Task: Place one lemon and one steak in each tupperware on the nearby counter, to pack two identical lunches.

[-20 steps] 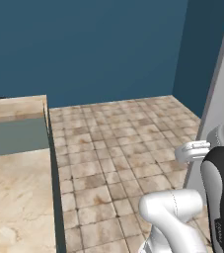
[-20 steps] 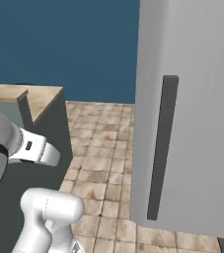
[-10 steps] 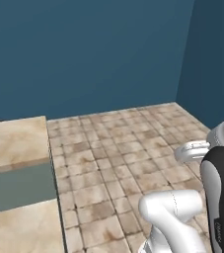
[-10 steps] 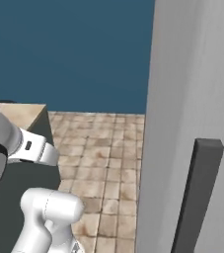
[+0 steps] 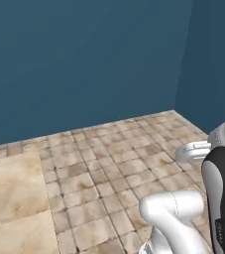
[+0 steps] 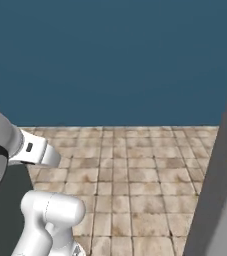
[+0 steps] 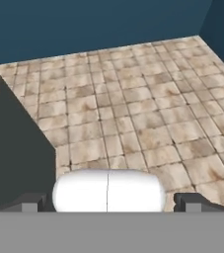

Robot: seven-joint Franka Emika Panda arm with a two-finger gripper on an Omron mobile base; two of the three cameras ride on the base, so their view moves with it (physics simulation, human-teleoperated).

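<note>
My gripper (image 7: pixel 111 203) is open in the hand view, its two dark fingertips (image 7: pixel 30 202) far apart with nothing between them, and it looks down at tiled floor. A corner of the beige marbled counter (image 5: pixel 15 198) lies at the lower left of the left base view. The lemon, the steak and the tupperware are out of view.
Brown tiled floor (image 5: pixel 119 158) runs to a dark blue wall (image 5: pixel 84 59) with a corner at the right. A dark cabinet side (image 7: pixel 15 158) stands at the left of the hand view. A tall grey panel (image 6: pixel 220 190) fills the right edge of the right base view.
The whole picture has shifted, so the base has turned: the counter slid toward the lower left, and the grey panel with its dark handle slid off right. The gripper stays open.
</note>
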